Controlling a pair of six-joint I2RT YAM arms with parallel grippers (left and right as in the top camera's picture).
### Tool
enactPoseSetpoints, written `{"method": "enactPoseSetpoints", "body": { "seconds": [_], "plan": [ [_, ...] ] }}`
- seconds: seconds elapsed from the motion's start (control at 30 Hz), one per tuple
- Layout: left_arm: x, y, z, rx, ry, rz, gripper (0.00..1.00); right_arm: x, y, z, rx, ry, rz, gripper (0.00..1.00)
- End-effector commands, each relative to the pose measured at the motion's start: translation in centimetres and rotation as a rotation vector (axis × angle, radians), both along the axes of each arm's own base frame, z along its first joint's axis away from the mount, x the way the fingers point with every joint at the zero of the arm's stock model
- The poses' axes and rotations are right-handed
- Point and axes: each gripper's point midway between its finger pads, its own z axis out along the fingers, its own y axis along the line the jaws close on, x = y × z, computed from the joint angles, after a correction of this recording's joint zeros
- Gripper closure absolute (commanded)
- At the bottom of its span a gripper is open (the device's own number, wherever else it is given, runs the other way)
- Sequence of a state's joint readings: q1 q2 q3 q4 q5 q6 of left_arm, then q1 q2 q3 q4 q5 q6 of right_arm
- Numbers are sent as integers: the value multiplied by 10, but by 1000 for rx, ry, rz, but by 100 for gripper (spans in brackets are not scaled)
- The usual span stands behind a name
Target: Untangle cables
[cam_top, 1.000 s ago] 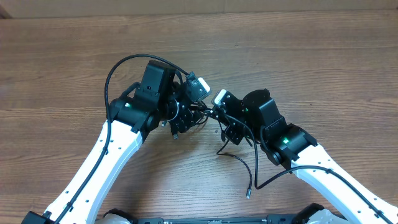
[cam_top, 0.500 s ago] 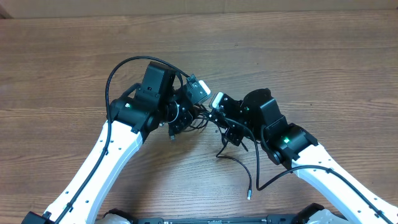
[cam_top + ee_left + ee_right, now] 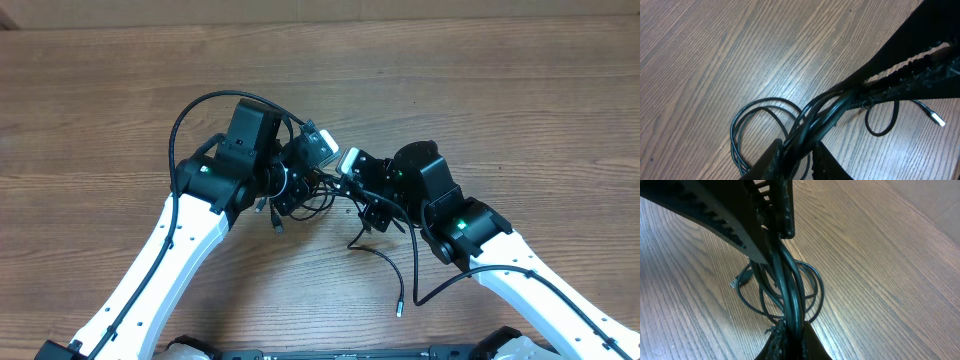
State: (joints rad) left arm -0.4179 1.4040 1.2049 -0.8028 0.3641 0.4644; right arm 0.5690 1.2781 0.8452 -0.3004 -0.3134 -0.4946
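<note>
Wood table (image 3: 520, 100); cables (image 3: 792, 295) apparently central

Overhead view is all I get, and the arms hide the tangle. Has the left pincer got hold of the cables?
Observer: Yes. In the left wrist view the left pincer is closed on a bunch of thin black cables.
Operator: And the right one?
Observer: The right pincer clamps a bunch of strands too, close to the other pincer.
Operator: Any slack?
Observer: Yes. The right wrist view shows several slack loops curling out beside that bunch, over the brown wooden table.
</note>
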Motion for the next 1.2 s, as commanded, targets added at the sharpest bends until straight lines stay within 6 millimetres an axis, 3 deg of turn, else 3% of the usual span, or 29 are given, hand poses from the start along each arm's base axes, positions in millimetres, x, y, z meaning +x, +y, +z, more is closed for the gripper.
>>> {"method": "enactPoseSetpoints", "body": {
  "seconds": [0.0,0.1,0.13,0.17,0.2,0.47,0.63,0.73,0.93,1.17],
  "plan": [
    [-6,-6,12,-49,-11,-28,76,-4,8,18,48,-32,42,96],
    [-6,-6,12,-48,-9,-27,68,-4,8,18,49,-32,42,96],
    [-6,-6,12,-46,-7,-27,57,-4,8,18,49,-32,42,96],
    [-7,-5,11,-44,-5,-25,20,-4,8,18,48,-32,41,96],
    [-7,-5,11,-43,-4,-24,0,-3,7,18,49,-32,39,96],
    [3,5,8,-32,30,129,0,10,-9,18,70,3,-45,96],
    [8,2,13,-86,55,197,0,22,-24,23,113,12,-77,96],
    [7,-11,23,-186,104,219,0,33,-32,31,181,39,-133,96],
    [-11,-53,60,-449,203,65,0,46,-39,45,276,60,-203,96],
    [-3,-52,62,-510,329,249,0,51,-37,59,394,119,-261,96]
  ]
}}
